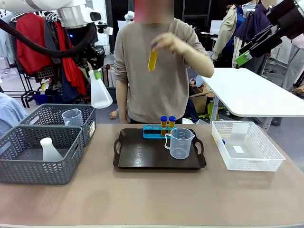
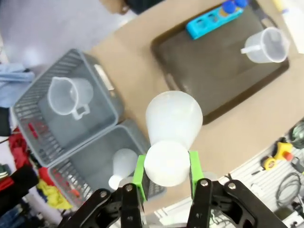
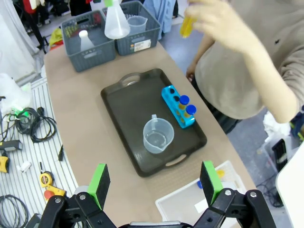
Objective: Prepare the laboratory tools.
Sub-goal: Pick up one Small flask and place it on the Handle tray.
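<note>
One conical flask [image 2: 173,116], neck pinched in left hand [image 2: 167,174], body hanging below, right hand [image 3: 155,183] spread

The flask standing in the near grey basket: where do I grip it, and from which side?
Take the flask by its narrow neck, coming straight down from above. It stands upright, neck topmost, and the grey basket walls ring its wide body, so a sideways approach looks blocked. The left tool grips the other flask at the neck too.
</note>
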Controlling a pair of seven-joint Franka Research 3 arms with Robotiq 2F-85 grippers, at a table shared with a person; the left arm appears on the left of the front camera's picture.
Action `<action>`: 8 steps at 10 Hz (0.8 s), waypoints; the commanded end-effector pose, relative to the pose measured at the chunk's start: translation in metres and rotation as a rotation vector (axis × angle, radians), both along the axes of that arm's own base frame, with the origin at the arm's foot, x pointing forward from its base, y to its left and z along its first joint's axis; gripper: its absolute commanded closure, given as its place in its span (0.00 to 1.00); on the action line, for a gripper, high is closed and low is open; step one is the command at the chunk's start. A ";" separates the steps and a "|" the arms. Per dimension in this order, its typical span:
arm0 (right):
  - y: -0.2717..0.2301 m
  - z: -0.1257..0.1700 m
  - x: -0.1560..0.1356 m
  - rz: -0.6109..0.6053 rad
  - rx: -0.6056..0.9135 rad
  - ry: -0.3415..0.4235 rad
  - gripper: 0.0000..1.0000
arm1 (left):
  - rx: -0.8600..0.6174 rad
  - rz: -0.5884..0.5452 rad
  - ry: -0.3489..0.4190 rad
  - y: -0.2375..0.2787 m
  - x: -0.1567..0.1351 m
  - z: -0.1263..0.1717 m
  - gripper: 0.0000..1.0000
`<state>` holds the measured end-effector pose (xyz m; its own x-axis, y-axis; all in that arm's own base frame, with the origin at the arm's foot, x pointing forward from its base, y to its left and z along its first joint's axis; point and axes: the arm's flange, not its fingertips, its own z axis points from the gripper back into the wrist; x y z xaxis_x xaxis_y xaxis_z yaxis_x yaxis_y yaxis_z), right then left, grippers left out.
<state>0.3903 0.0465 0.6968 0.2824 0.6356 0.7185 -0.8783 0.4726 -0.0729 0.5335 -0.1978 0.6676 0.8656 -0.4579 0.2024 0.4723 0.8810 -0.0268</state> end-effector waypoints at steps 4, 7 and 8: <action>0.000 0.001 0.001 0.013 0.026 -0.004 0.00 | -0.053 -0.031 0.041 -0.019 0.006 -0.017 1.00; 0.000 0.001 0.001 0.013 0.026 -0.004 0.00 | -0.033 -0.005 0.052 0.008 -0.006 -0.011 1.00; 0.000 0.001 0.001 0.013 0.026 -0.004 0.00 | -0.032 0.012 0.047 0.017 -0.011 -0.008 1.00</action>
